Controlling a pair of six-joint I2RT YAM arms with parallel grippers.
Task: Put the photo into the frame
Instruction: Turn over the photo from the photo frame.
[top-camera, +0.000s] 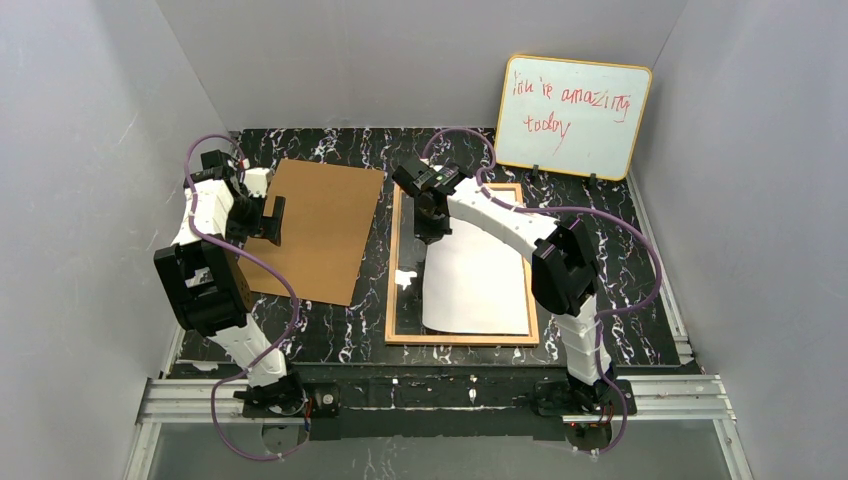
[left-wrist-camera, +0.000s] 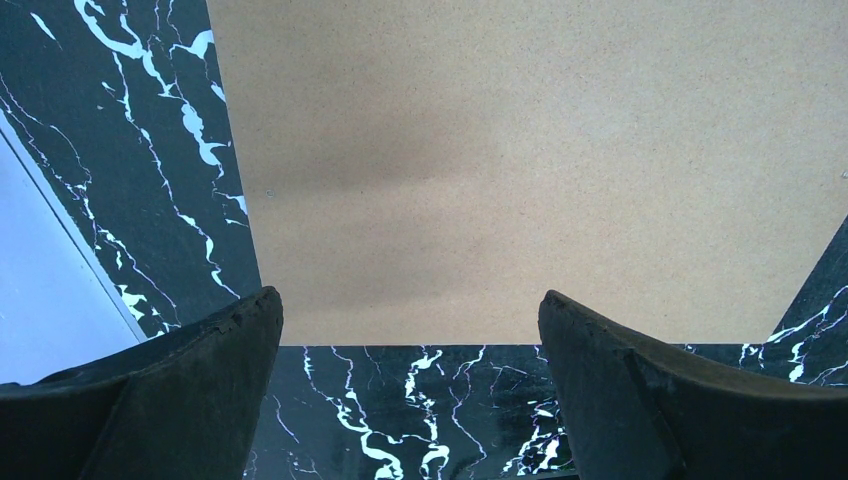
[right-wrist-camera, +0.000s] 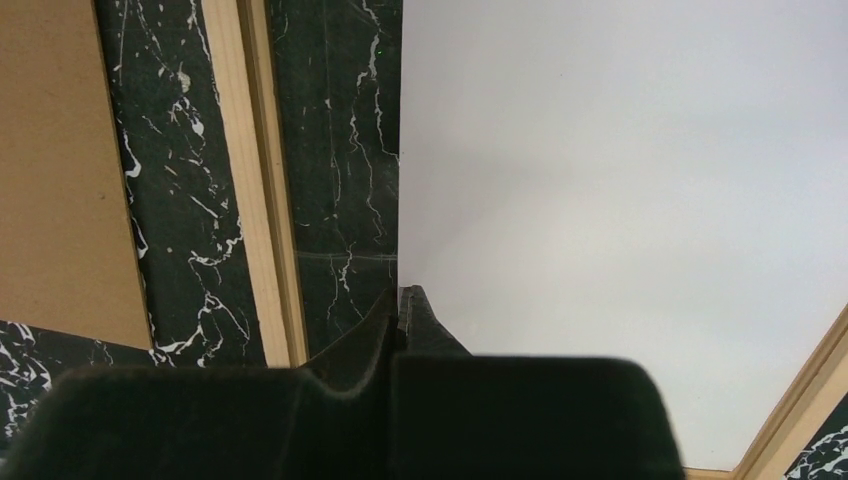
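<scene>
Overhead view of a black marble table (top-camera: 340, 330). The light wooden frame (top-camera: 460, 339) lies flat to the right of centre. The photo (top-camera: 478, 285) lies inside its rails, white back up and slightly askew. It sits toward the right and near sides, leaving a strip of clear pane (top-camera: 408, 260) bare on the left.

The right gripper (right-wrist-camera: 400, 300) has its fingers pressed together on the photo's left edge. Whether it presses down on the print cannot be told.

The brown fibreboard back panel (top-camera: 320, 225) lies apart on the left, not yet in the frame. The left gripper (left-wrist-camera: 410, 310) hangs above the panel's left edge with its fingers spread wide and empty.

The photo looks light, thin and bendy, likely to slide on the smooth pane. It is probably better nudged at an edge or corner than pinched. The panel looks stiff and flat, best taken by an edge.

A whiteboard (top-camera: 572, 115) with red writing stands at the back.
</scene>
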